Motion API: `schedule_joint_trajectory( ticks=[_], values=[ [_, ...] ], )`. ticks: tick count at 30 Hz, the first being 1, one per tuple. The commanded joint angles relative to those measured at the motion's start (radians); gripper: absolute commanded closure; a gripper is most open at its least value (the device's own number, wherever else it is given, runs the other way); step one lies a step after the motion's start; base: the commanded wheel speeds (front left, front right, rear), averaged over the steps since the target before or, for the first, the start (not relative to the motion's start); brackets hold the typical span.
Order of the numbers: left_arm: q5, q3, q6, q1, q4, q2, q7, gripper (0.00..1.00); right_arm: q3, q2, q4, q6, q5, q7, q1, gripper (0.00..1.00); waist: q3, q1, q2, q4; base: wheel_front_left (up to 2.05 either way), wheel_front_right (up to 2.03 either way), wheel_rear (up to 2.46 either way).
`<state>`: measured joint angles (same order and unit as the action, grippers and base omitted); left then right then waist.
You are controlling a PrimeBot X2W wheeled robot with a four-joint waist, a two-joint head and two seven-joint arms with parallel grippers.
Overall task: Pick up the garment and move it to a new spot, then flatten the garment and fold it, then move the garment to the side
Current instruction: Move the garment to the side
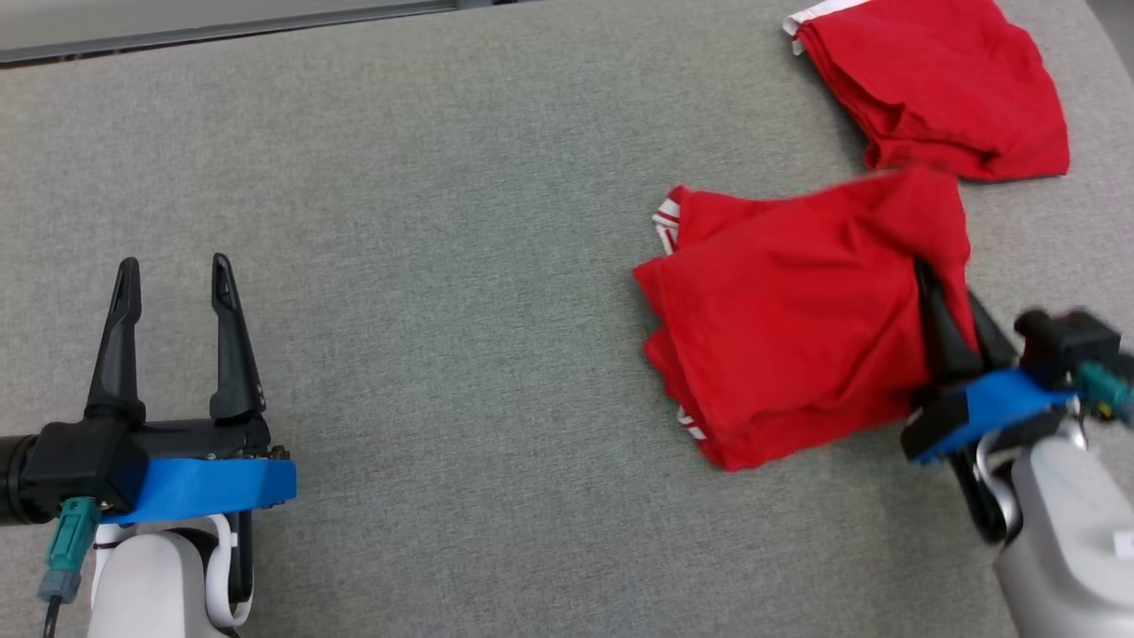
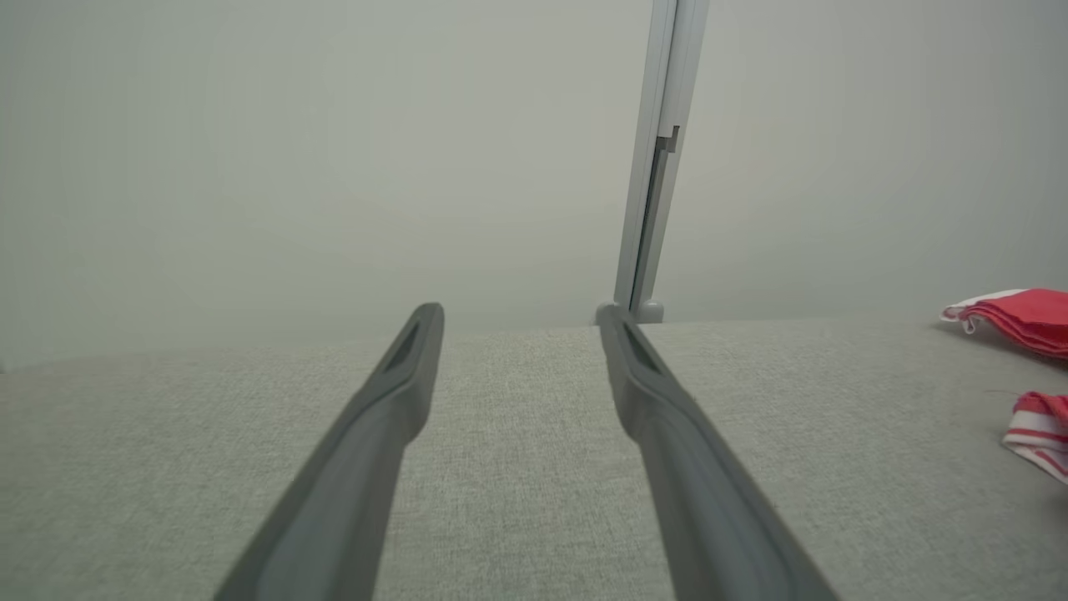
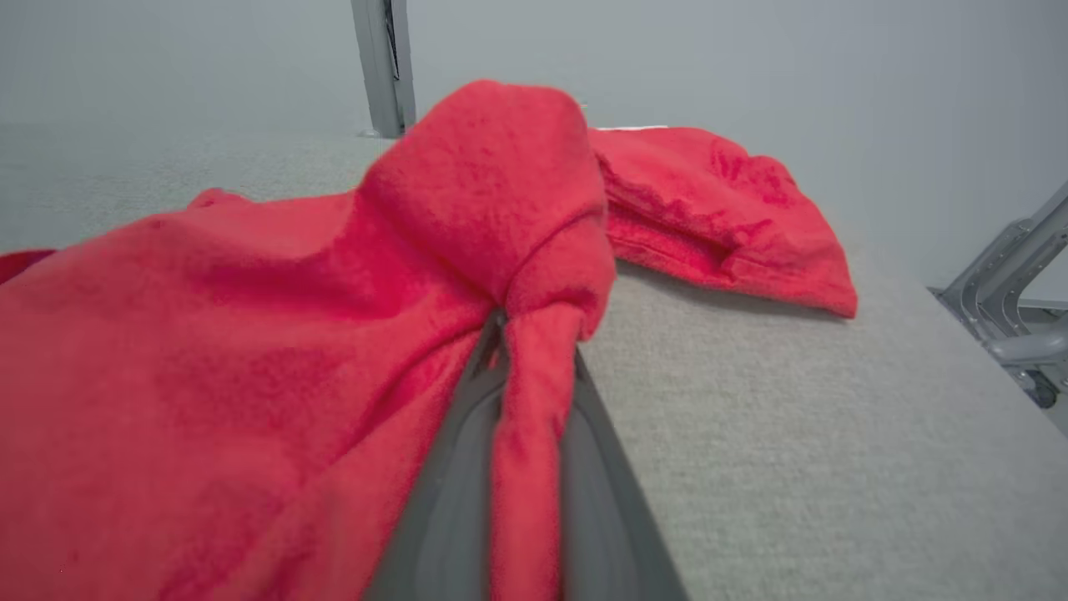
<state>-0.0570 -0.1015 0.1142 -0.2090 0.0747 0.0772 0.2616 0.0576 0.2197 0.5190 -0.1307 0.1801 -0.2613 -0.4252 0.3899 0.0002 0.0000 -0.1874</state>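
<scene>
Right gripper [image 3: 534,342]: jaws drawn together and clamped on a pinch of the garment [image 1: 788,328], red cloth pressed between the two dark fingers. The fingertips are buried in the fold and cannot be made out.

The garment is a soft, matt red knit with a faintly fleecy surface, folded into a thick, roughly square bundle. It spreads to the left of the right gripper, its pinched corner raised in a hump and the rest lying on the table [image 1: 443,266], a grey woven fabric surface. The red-and-white striped trim lies on the edge farthest from that gripper. The bundle's long axis is slight – it runs across, away from the fingers.

A second red garment [image 1: 939,89], loosely folded with a white edge, lies just beyond the gripper's fingertips; contact between the two cannot be told.

Left gripper [image 1: 174,266]: jaws apart, nothing between them – well to the left of the garment, above bare table.
</scene>
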Motion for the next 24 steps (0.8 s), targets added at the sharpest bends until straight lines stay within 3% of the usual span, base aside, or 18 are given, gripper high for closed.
schedule_joint_trajectory(
  ticks=[1,11,24],
  values=[
    [0.003,-0.003,0.002,-0.007,-0.007,0.0,0.004,0.0,0.021,0.019,-0.018,0.0,-0.01,-0.002,-0.061,1.0,0.013,-0.0002,0.0,0.012,0.0,0.0,0.0],
    [0.006,0.011,0.009,-0.074,-0.038,0.017,0.004,0.0,0.099,0.148,0.012,0.0,-0.031,0.083,-0.394,1.0,0.11,-0.0002,0.0,0.055,0.0,0.0,0.0],
    [0.014,0.027,0.013,-0.105,-0.096,0.048,0.004,0.0,0.095,0.444,0.236,0.0,0.018,0.195,-0.631,1.0,0.192,-0.0002,0.0,0.079,0.0,0.0,0.0]
  ],
)
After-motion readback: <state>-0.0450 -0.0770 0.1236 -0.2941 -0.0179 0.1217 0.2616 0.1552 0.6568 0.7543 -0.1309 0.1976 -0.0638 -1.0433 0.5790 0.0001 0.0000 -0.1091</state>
